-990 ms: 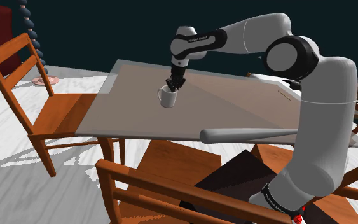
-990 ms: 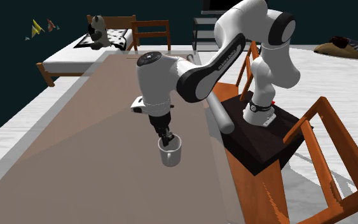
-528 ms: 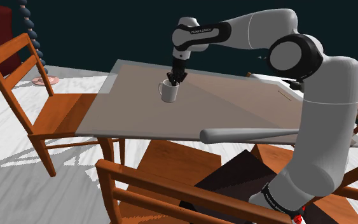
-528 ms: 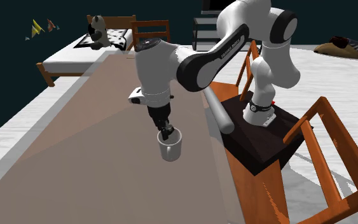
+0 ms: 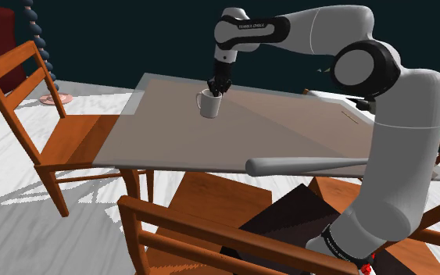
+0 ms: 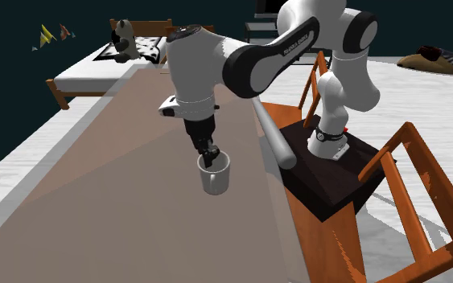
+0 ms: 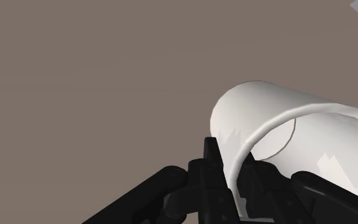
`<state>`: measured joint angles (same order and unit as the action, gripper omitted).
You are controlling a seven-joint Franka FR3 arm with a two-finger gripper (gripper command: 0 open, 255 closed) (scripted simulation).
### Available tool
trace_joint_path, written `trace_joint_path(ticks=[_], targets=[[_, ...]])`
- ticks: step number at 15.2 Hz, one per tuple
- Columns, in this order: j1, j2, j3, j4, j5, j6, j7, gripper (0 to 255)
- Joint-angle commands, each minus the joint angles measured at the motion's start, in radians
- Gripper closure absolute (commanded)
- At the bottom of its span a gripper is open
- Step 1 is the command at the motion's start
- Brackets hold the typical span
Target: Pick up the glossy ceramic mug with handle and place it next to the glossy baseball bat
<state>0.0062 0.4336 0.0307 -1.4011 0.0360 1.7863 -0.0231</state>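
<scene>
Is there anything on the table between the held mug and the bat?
Nothing visible. The end effector holds the mug over the table, and no object lies between it and the bat.

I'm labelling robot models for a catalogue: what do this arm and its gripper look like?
The arm has smooth, rounded white links joined by dark grey-black joints. A dark band near the wrist carries small white lettering, too small to read. The gripper is all black and two-fingered.
</scene>
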Motion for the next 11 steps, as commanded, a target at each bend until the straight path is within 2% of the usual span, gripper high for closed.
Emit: trace_joint_path(ticks=[1,11], targets=[[0.002,-0.002,0.001,0.027,0.0,-0.029,0.004,255],[0.002,0.008,0.001,0.177,-0.001,-0.169,0.01,255]])
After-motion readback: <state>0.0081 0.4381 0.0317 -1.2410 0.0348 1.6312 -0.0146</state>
